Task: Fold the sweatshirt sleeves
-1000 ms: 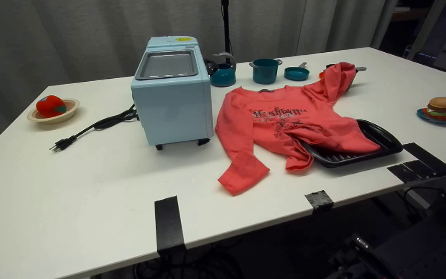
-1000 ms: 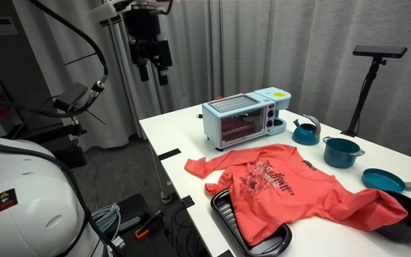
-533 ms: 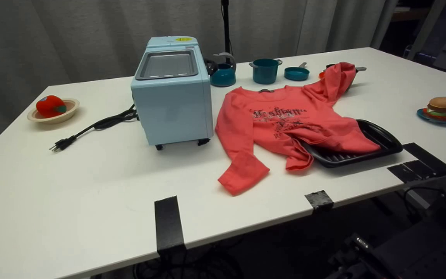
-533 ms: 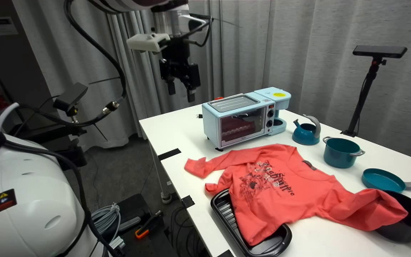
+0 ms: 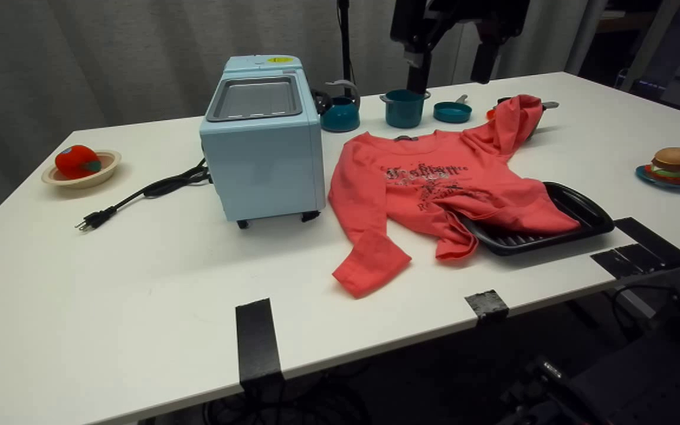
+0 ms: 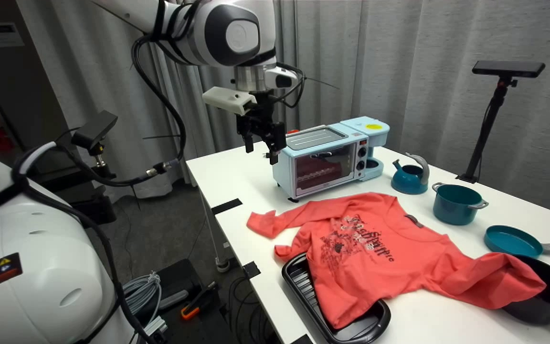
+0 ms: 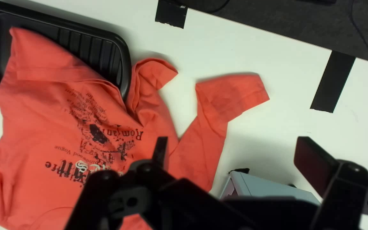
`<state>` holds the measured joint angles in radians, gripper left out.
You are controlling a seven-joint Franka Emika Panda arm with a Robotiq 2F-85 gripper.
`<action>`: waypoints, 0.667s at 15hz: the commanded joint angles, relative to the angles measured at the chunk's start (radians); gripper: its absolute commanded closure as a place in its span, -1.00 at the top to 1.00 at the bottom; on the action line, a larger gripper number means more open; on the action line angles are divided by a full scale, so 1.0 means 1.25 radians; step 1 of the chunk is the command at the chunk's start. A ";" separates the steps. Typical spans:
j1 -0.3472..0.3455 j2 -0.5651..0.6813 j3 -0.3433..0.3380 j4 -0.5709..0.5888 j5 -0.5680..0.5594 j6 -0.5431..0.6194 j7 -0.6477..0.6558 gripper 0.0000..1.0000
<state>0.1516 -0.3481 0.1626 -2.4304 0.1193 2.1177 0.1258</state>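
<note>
A gripper (image 6: 261, 154) descends toward a light-blue appliance (image 6: 322, 165) in an exterior view: a second ago it hung well above and to the left of the appliance, and now it is pictured level with the appliance's top, one fingertip seen against its left edge. The arm's round-capped white joint (image 6: 232, 36), then out of frame, has come in above and left of the appliance, and a black cable (image 6: 183, 136) has swung closer to it. In an exterior view, the gripper's black fingers (image 5: 484, 62) have newly entered, right of the appliance.
</note>
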 commanded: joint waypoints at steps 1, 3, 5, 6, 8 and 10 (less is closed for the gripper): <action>0.000 0.011 0.000 0.001 0.000 0.006 0.000 1.00; 0.000 0.021 0.000 0.001 -0.001 0.011 0.000 1.00; 0.000 0.021 0.000 0.002 -0.001 0.012 -0.001 1.00; 0.000 0.021 0.000 0.002 -0.001 0.012 -0.001 1.00; -0.004 0.037 0.002 -0.001 -0.007 0.036 0.009 1.00; -0.011 0.065 0.006 -0.004 -0.019 0.082 0.024 1.00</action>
<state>0.1516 -0.3113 0.1626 -2.4313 0.1187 2.1460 0.1290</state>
